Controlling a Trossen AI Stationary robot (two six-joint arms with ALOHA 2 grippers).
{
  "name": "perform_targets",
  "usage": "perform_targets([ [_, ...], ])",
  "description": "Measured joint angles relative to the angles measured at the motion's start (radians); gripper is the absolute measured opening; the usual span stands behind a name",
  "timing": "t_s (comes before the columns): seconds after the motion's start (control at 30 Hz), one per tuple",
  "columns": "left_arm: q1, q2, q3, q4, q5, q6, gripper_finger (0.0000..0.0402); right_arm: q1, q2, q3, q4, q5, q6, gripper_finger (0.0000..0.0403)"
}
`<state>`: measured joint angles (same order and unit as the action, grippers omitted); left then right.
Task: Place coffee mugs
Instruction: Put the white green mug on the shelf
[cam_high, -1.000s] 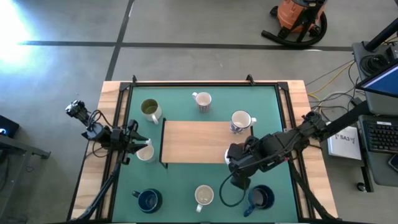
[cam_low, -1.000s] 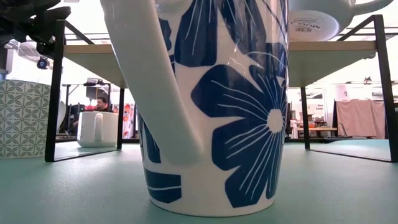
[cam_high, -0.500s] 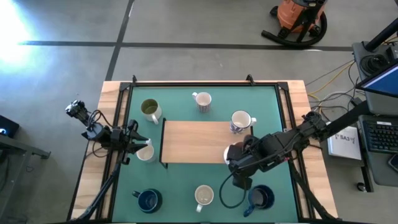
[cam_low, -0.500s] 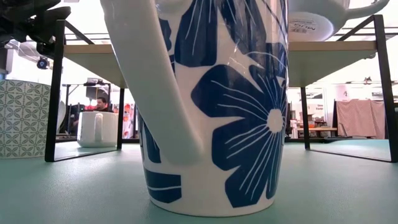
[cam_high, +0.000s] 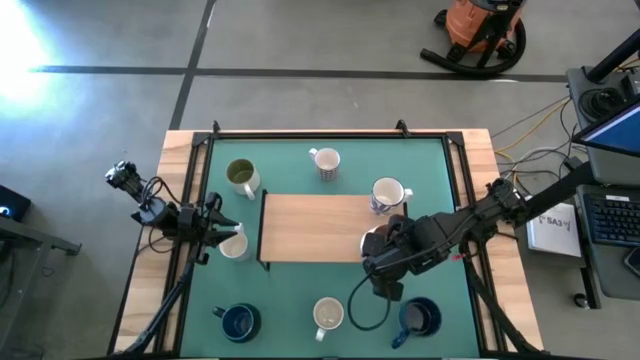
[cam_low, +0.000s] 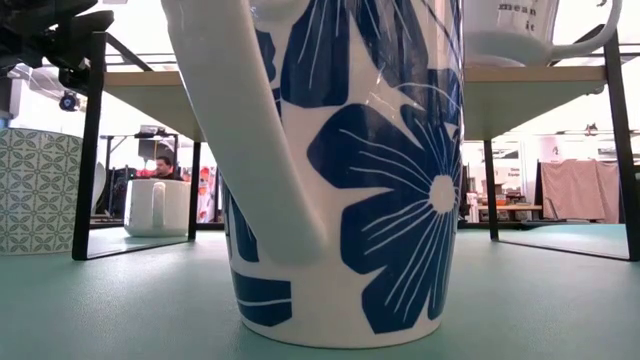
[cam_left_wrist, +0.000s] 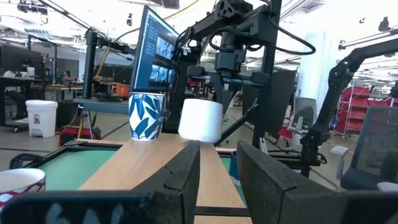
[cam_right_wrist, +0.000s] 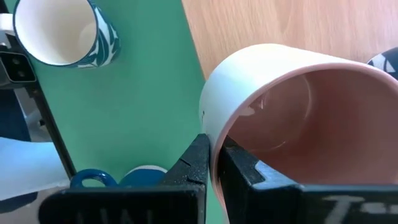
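- Right end effector (cam_right_wrist: 212, 163) pinches the pinkish mug (cam_right_wrist: 298, 118) by its rim, now slightly further over the wooden shelf (cam_high: 310, 228).
- Left end effector (cam_high: 222, 232) unmoved, partly open above a white mug (cam_high: 234, 245) on the table (cam_high: 290, 290).

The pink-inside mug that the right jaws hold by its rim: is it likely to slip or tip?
The pink-lined mug looks glazed and smooth, so it may slip. The right gripper pinches only one thin wall, so the mug probably hangs tilted and could swing. It seems to be rigid ceramic and would likely chip if dropped on the wooden shelf.
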<state>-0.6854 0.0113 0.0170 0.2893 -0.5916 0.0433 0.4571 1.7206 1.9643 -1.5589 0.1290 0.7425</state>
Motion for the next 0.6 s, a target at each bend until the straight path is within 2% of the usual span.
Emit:
perform_targets([
  [0.2,0.000,0.000,0.000,0.000,0.000,0.000,0.0089,-0.006,0.000,0.002,-0.005,0.002,-0.001,0.0018],
  [0.47,0.000,0.000,0.000,0.000,0.000,0.000,0.0089,-0.007,0.000,0.004,-0.021,0.011,-0.028,0.0076],
  [0.6,0.000,0.000,0.000,0.000,0.000,0.000,0.0089,-0.007,0.000,0.004,-0.018,0.007,-0.051,0.0092],
])
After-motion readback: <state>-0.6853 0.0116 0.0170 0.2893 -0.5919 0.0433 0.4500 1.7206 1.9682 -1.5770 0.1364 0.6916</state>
